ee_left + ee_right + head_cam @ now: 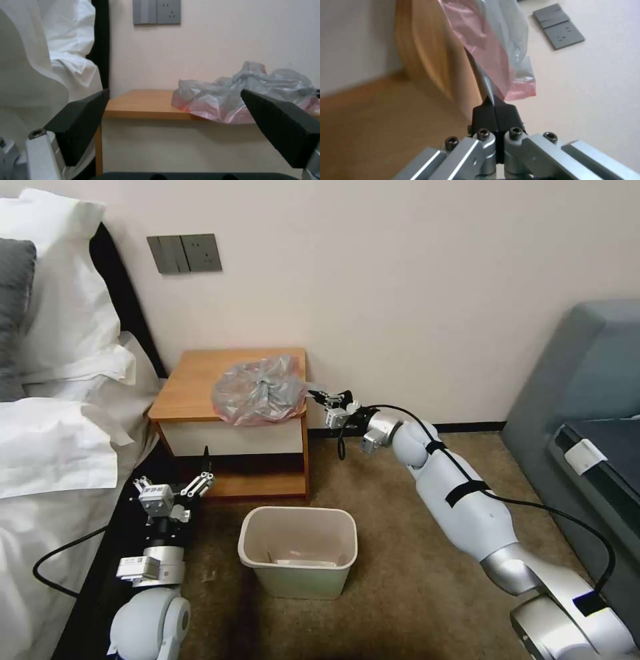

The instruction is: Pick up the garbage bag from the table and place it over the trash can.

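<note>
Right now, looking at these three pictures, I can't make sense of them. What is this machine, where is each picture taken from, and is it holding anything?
It is a robot with two arms on a rolling base. The wide picture comes from a camera on its head, looking down at a bedside corner. The other two come from cameras on its wrists, so each looks out past that arm's own fingers.

A crumpled grey bag lies on the table. On the carpet in front stands the bin.

The right gripper has reached to the table's right edge; its wrist picture shows the fingers pressed shut on an edge of the bag. The left gripper is low beside the bed, in front of the table, fingers spread open and holding nothing.
</note>
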